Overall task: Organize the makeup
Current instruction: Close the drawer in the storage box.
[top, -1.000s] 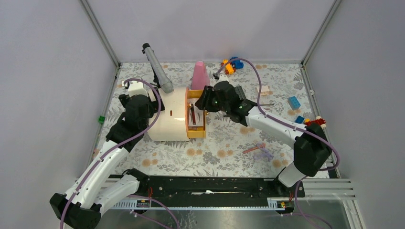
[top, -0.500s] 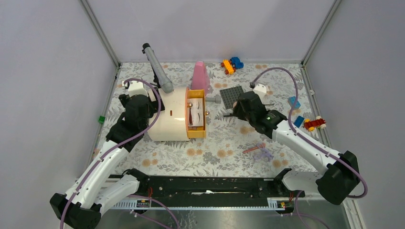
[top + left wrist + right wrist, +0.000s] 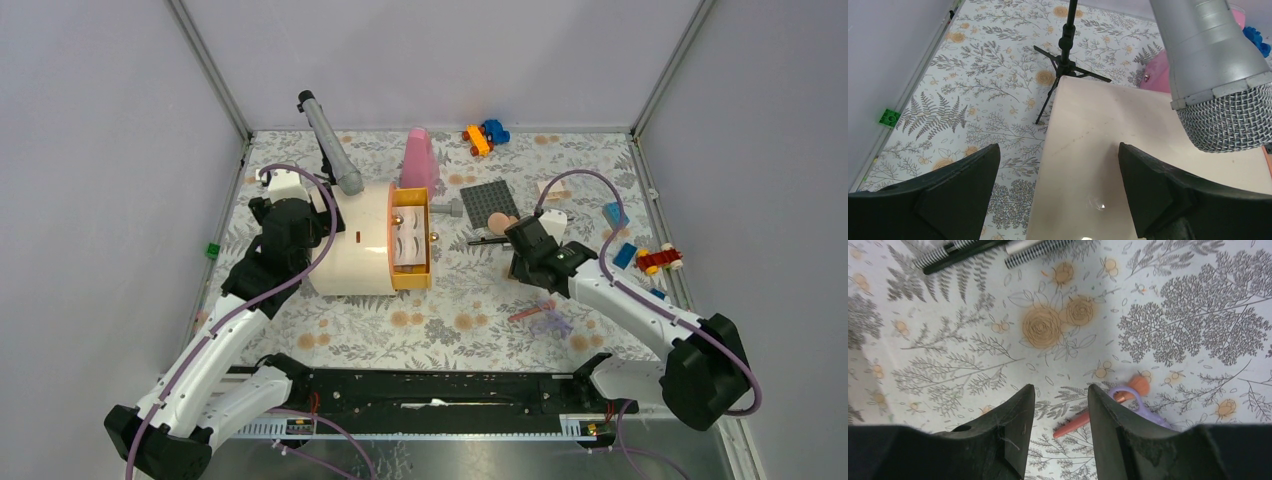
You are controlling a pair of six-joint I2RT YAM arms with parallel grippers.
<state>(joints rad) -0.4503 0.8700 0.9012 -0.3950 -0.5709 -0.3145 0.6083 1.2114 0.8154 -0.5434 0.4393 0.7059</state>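
Observation:
My right gripper (image 3: 520,262) (image 3: 1060,390) hangs open over the floral cloth, right of the cream organizer box (image 3: 350,255), with nothing between its fingers. Just beyond its fingertips lie a coral makeup brush (image 3: 1070,427) (image 3: 527,314) and a purple looped tool (image 3: 1144,403) (image 3: 552,323). Black and striped wands (image 3: 963,252) lie farther off. The box's orange drawer (image 3: 424,262) stands pulled out with lash strips inside. A peach sponge (image 3: 507,221) sits by the dark studded plate (image 3: 488,198). My left gripper (image 3: 297,212) (image 3: 1058,150) is wide open above the box top (image 3: 1098,140), touching nothing.
A grey microphone (image 3: 332,150) (image 3: 1215,75) on a black tripod (image 3: 1065,57) leans over the box. The tall pink cone bottle (image 3: 418,158) stands behind the drawer. Toy bricks (image 3: 485,135) and a toy car (image 3: 660,260) lie at the back and right. A green brick (image 3: 890,116) sits by the left wall.
My right arm has drawn back from the drawer, swinging right and toward the near side, and now points down at the cloth near the coral brush. The left arm has not moved.

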